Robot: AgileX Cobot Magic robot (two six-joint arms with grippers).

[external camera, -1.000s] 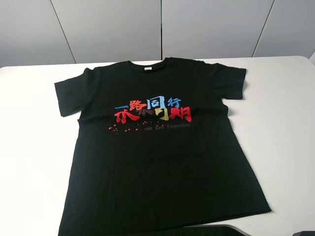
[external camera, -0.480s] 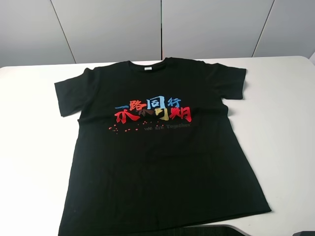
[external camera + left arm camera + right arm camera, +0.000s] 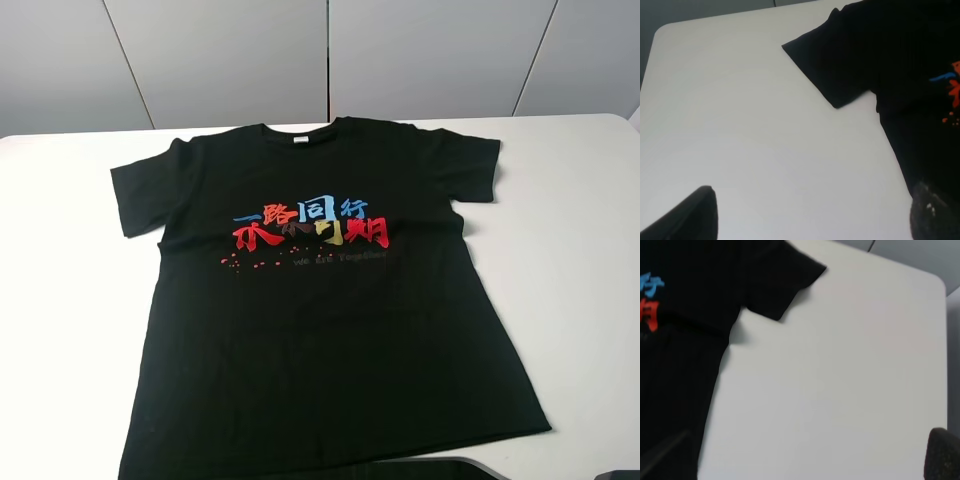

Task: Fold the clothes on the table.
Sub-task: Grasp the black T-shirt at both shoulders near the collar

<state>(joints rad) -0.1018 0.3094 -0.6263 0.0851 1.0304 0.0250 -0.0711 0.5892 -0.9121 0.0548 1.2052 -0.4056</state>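
1. the table [image 3: 580, 200] is the biggest thing here: plain white, rounded corners; it runs well past the shirt on both the left and the right
2. the T-shirt [image 3: 330, 350] lies flat and face up around the middle of it; black, not folded anywhere; collar on the far side, hem on the near side
3. both short sleeves are spread out on the white top; left sleeve [image 3: 140, 195] and right sleeve [image 3: 470, 165]
4. chest print [image 3: 312, 225]: red, blue and yellow Chinese characters; a small faint line of lettering under them; some red dots off to the left
5. left gripper [image 3: 810, 217] hangs over the table just left of the shirt; jaws spread wide, nothing between them
6. right gripper [image 3: 805, 460] is on the shirt's right side; also spread wide and holding nothing; one fingertip [image 3: 942, 455] is over bare table, the other is hard to make out against the black cloth
7. tiny white label [image 3: 300, 141] inside the collar
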